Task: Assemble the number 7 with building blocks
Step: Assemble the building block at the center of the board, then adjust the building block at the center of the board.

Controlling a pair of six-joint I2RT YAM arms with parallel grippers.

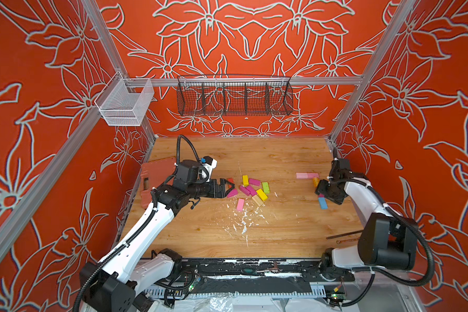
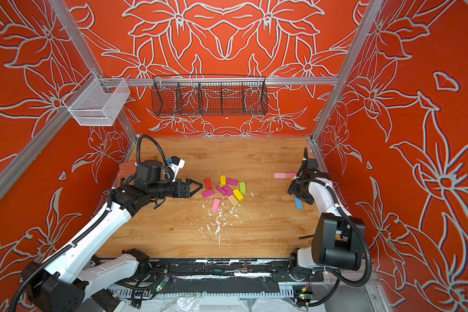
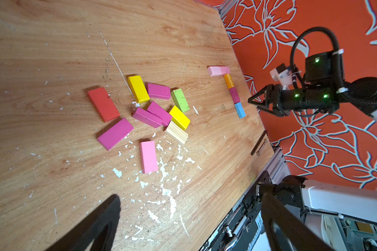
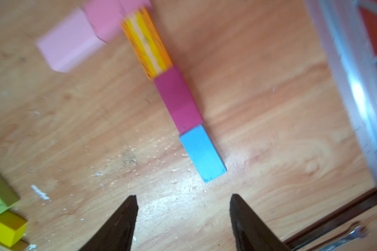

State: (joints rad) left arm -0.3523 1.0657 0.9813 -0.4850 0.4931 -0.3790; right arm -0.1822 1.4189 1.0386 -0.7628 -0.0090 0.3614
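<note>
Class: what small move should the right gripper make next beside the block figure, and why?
Probably draw the right gripper straight back. Its fingers stand open and empty just short of the sky-blue rectangular block, already lying end to end with the magenta rectangular block; sideways motion could nudge it.

I count fifteen building blocks (image 3: 114,133) on the desk (image 3: 52,54): ten loose mid-frame, five forming the number 7 (image 3: 234,95) at right. Five are magenta, three pink, two yellow; red, green, orange, blue and bare wood, one each.
</note>
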